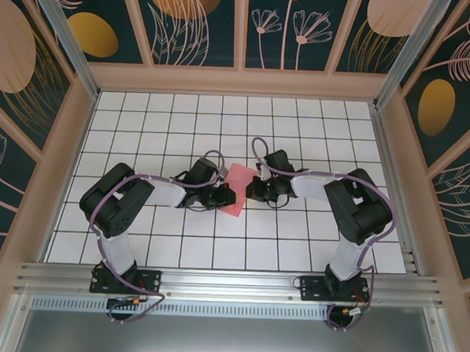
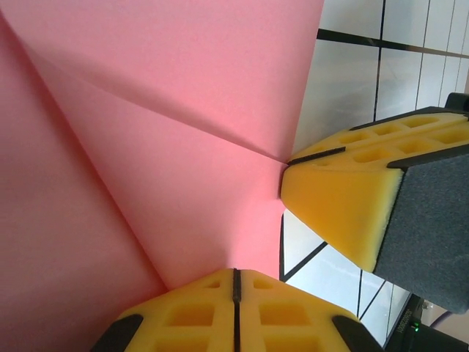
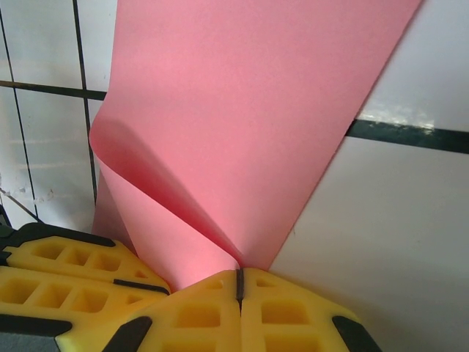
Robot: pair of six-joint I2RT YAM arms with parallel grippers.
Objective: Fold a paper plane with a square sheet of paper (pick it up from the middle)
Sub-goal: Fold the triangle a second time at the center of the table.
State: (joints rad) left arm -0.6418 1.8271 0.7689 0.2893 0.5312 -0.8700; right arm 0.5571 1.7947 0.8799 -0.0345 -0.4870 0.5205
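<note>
White gridded bench (image 1: 316,125): the task's thing sits over its middle, between the two arms.
Pink square sheet of paper (image 1: 236,189): thin, light and floppy. It creases and curls where it is pinched, and would likely tear if tugged. A flat pinch at an edge suits it best.
Left claw (image 2: 234,293): slightly open, at one edge of the sheet.
Right claw (image 3: 238,286): closed, pinching the facing edge, where the paper curls.

Near the middle of the white gridded desk (image 1: 182,126) we see a thin pink-red sheet of paper (image 1: 236,195), a small four-sided shape. Our left tool (image 1: 221,196) reaches its left edge and our right tool (image 1: 255,190) its right edge, both arms bent inward toward each other.
</note>
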